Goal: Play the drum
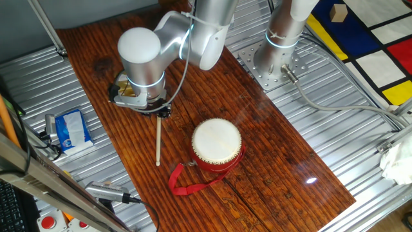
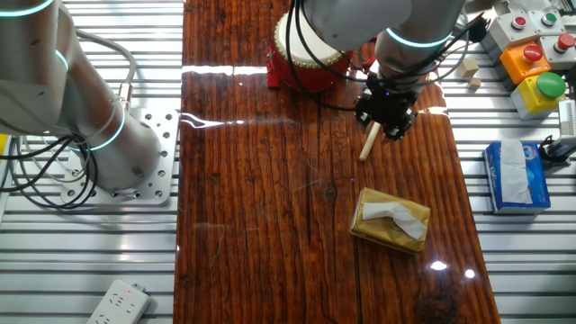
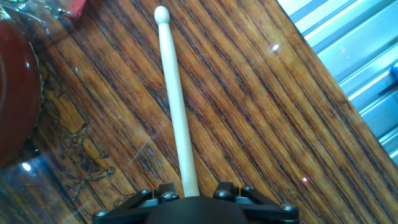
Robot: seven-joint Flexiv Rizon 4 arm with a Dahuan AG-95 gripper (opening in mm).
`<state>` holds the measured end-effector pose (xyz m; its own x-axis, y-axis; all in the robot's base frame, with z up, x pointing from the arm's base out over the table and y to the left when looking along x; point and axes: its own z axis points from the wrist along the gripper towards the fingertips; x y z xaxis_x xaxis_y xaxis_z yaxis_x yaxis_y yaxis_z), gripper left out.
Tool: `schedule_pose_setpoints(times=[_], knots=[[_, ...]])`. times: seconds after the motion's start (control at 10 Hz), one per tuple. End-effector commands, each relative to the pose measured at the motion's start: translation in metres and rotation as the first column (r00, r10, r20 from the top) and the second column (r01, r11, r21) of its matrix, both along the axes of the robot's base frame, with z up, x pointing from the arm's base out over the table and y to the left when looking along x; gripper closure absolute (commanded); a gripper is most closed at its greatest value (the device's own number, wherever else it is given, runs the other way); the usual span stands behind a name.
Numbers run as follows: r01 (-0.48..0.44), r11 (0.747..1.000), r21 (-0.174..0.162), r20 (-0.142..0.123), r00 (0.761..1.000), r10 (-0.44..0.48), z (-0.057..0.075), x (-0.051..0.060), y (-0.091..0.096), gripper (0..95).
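The drum (image 1: 217,143) has a cream-white skin top, a red body and a red ribbon strap (image 1: 187,183). It stands on the wooden table right of a thin pale wooden stick (image 1: 158,138). Its red side shows at the left edge of the hand view (image 3: 15,93) and, partly hidden by the arm, at the top of the other fixed view (image 2: 306,67). My gripper (image 1: 161,113) is low over the stick's near end. In the hand view the stick (image 3: 174,99) runs out from between the jaws, which stand on either side of it. Their tips are hidden.
A tissue box (image 2: 390,220) lies on the table behind the gripper. A blue tissue pack (image 1: 71,127) and a silver camera with a cable lie on the metal surface to the left. A second arm's base (image 1: 278,55) is bolted at the back right.
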<state>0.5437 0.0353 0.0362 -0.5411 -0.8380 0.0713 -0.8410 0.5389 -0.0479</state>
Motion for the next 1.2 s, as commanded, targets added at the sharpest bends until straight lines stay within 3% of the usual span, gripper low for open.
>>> schedule_pose_setpoints(times=[0.1,0.4,0.5,0.6,1.2], knots=[[-0.008,1.000,-0.001,0.004,1.000,0.008,-0.011,0.001,-0.001,57.0],[-0.013,1.000,-0.001,0.006,1.000,0.013,-0.031,0.001,-0.001,57.0],[-0.010,1.000,0.002,-0.006,1.000,0.010,-0.034,0.001,0.000,76.0],[0.007,1.000,0.007,0.005,1.000,-0.007,-0.033,0.001,0.000,95.0],[0.034,0.999,0.003,0.027,0.999,-0.034,-0.019,0.001,0.000,95.0]])
